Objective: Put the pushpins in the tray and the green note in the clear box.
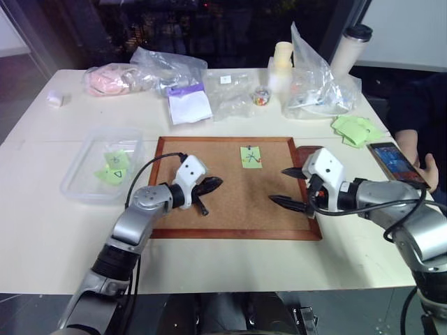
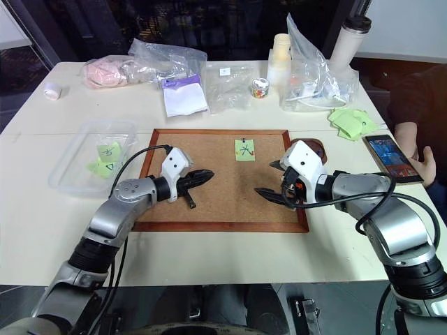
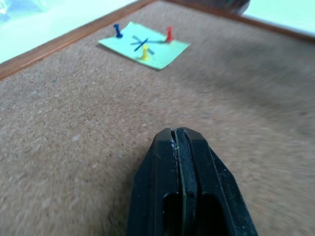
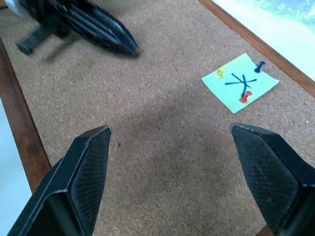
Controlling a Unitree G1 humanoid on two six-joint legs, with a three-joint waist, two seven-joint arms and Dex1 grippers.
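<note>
I see the small square light-green paper note [image 1: 251,157] pinned near the far edge of the wood-framed cork board [image 1: 237,223] by blue, red and yellow pushpins [image 4: 259,65]. My closed left pincer [image 1: 213,184] and wide-open right pincer [image 1: 288,187] flank it, nearer me, both apart from it.

An office-like test room: a white table [image 1: 42,230] with a cork board [image 1: 237,188], plastic bags [image 1: 314,84] at the far edge and a dark window [image 1: 209,28] behind.

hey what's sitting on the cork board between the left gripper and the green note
Nothing: bare cork board runs from the shut left gripper to the green note, which is held by three pushpins, as the left wrist view shows.
</note>
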